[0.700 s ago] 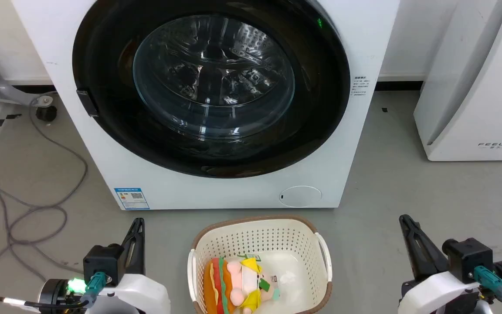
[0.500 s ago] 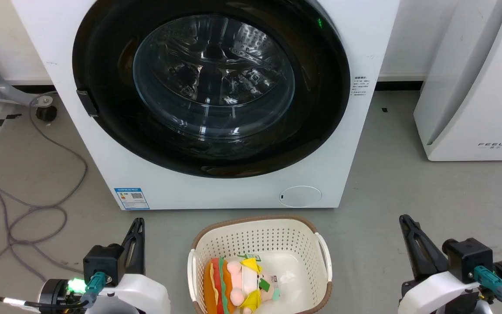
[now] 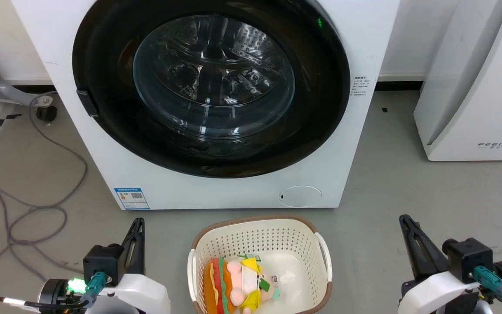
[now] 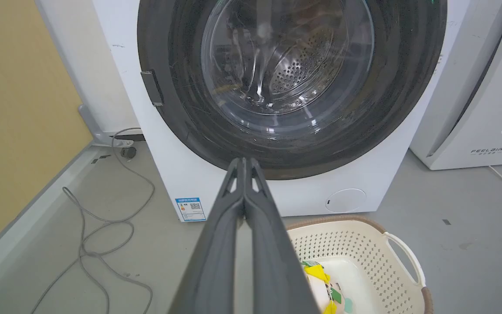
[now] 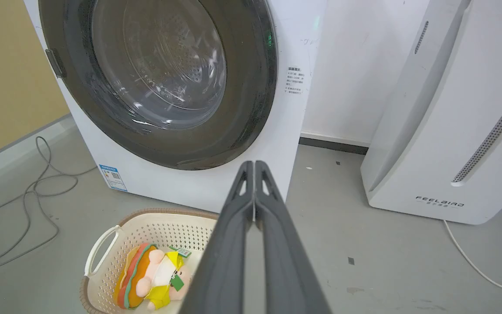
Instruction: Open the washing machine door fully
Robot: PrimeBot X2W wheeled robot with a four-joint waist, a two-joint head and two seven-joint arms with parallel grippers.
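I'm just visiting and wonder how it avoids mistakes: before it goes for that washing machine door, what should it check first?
1. Start state: the door sits shut, flat against the washing machine: ok.
2. Tools empty: left tool and right tool, fingers closed together, holding nothing: ok.
3. Place to grip: small dark tab on the door's left edge; handle or hinge: cannot tell.
4. Swing room: basket with a plush toy stands on the floor right before the machine: cannot tell.
5. Grey cable lies off to the left, apart from both tools: ok.
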